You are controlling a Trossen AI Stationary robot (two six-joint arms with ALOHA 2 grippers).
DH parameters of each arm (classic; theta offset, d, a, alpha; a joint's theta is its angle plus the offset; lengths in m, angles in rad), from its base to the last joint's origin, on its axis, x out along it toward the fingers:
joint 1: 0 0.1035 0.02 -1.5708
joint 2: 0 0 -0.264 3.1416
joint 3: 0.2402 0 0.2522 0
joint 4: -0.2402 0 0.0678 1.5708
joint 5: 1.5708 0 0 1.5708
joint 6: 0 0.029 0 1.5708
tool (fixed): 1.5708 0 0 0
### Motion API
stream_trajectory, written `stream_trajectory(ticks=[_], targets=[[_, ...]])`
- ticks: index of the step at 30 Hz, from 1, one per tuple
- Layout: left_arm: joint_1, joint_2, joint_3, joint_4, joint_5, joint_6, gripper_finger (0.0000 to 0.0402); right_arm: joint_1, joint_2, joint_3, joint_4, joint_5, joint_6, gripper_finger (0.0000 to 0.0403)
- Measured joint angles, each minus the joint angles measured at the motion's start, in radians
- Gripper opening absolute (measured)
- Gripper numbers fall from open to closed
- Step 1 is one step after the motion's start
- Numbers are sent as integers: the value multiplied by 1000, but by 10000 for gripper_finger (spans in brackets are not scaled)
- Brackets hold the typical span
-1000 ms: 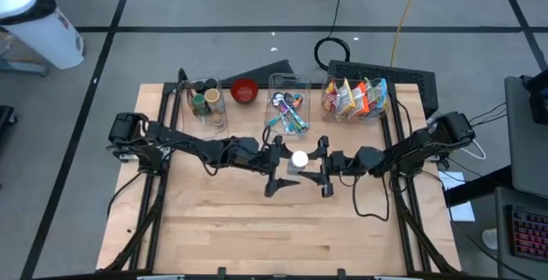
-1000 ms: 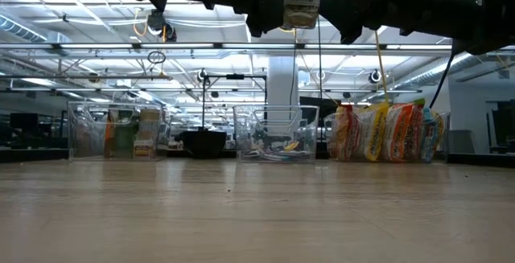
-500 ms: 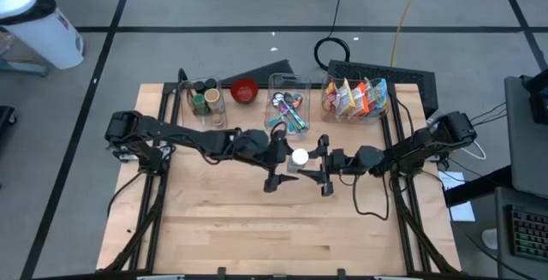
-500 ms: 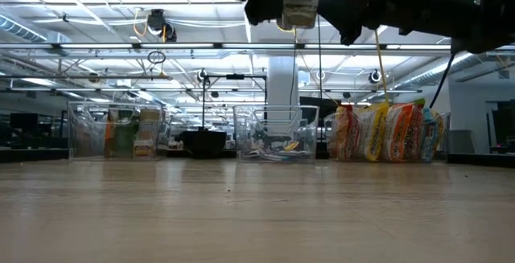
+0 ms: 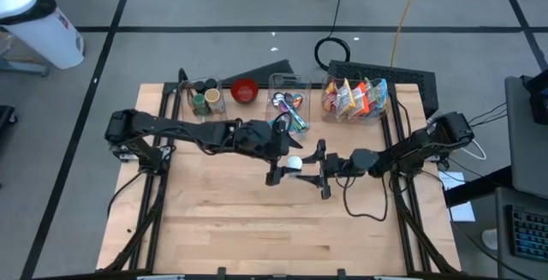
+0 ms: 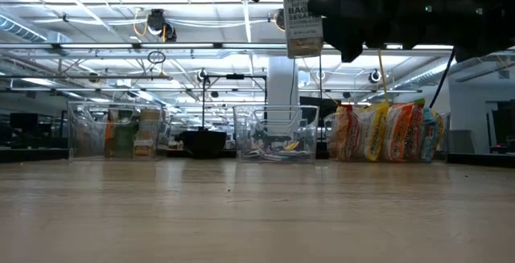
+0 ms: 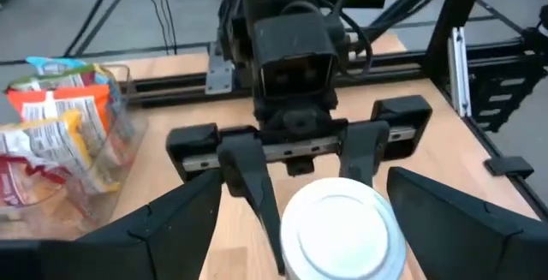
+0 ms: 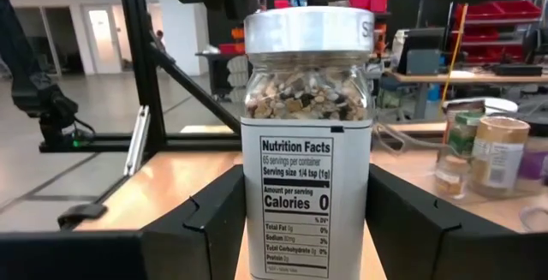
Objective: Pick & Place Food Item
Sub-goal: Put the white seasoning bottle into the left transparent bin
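Right gripper (image 5: 313, 168) extends level, clamped on 1 jar (image 8: 308, 139) held upright above the tabletop (image 5: 257, 237). Left gripper (image 5: 278, 162) faces it, fingers spread wide beside the jar, holding nothing.

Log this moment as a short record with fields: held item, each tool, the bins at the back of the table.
held item: seasoning jar with a white lid, upright, lifted clear of the table
right tool: shut on the jar, over the middle of the table
left tool: open, fingers either side of the jar's lid, not gripping
back left bin: jars and bottles
red bowl: beside that bin
middle bin: coloured utensils
back right bin: snack packets
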Motion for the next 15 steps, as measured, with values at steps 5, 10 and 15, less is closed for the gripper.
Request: stream_trajectory(ticks=[5,10,15], targets=[[3,1,-1,-19,22,-3,340,0,0,-1,1,1,-2,192],[3,7,-8,-47,83,-13,340,0,-5,4,41,1,0,192],[1,5,-6,-41,95,-18,340,0,-5,3,25,1,-1,192]])
